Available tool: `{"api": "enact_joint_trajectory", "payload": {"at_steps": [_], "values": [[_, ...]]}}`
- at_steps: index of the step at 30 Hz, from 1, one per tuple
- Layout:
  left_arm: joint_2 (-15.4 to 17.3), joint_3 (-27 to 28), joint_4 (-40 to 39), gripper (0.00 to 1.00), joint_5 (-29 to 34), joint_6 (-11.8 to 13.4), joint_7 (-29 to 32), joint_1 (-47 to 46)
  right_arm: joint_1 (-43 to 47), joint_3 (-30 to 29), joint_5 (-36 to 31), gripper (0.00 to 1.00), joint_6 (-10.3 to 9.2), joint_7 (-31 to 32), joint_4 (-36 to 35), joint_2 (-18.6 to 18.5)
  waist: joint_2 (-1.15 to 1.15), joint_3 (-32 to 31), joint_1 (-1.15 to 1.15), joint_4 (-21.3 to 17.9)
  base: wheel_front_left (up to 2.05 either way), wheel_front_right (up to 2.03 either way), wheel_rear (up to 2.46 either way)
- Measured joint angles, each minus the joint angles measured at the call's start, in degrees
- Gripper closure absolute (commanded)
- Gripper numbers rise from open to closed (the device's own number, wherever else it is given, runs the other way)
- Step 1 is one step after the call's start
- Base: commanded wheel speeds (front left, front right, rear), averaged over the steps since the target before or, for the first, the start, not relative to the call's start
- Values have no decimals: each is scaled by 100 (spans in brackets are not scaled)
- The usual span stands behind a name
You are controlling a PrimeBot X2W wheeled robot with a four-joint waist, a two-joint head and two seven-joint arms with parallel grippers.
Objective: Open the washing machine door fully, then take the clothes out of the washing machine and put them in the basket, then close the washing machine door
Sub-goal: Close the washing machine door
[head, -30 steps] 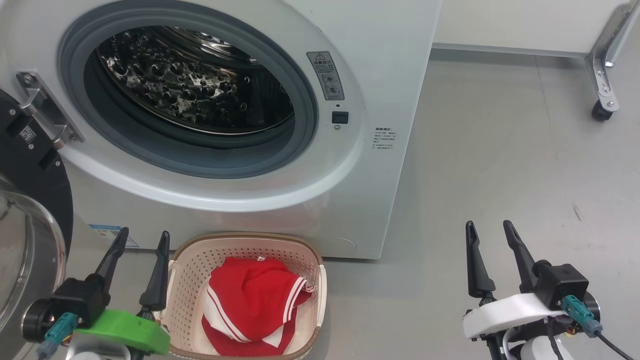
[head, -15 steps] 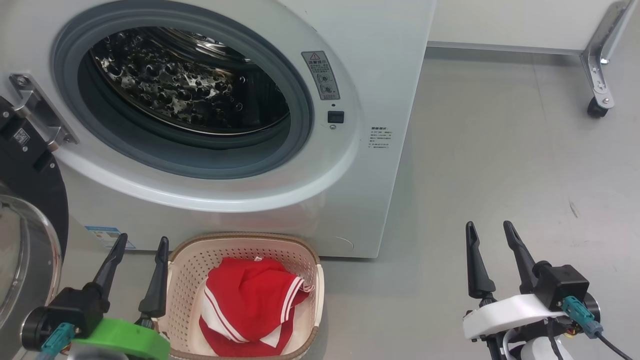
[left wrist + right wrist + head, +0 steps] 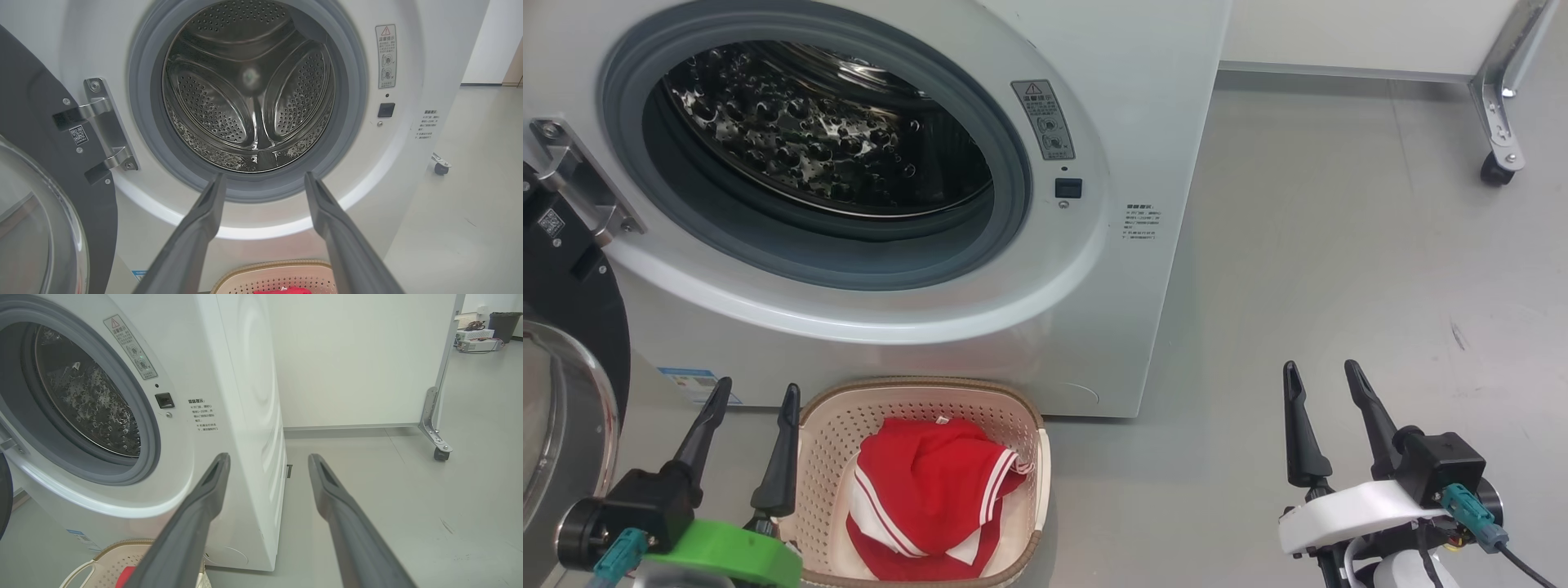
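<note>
Left gripper (image 3: 757, 388) spread, empty, just beside left rim of basket (image 3: 915, 384). Right gripper (image 3: 1321, 369) spread too, empty, above floor (image 3: 1339, 245), well apart from basket. Clothes (image 3: 931, 482) heaped inside basket, just before front of washer (image 3: 1143, 98). Door (image 3: 572, 302) wide open at left.

Smooth grey floor (image 3: 1339, 245), white partition panel (image 3: 359, 355) on a metal castor foot (image 3: 1492, 169), dark bin (image 3: 501, 322) far off

clothes (image 3: 927, 490) in basket (image 3: 829, 445) before washing machine (image 3: 1094, 327)
</note>
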Motion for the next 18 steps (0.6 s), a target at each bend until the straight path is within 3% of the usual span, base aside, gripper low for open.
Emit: {"api": "enact_joint_trajectory", "payload": {"at_steps": [18], "values": [[-92,56,-100,0,90,-7,0,10,0,0,0,0,4,0,0,0,0,9,0,-3,0,0,0]]}}
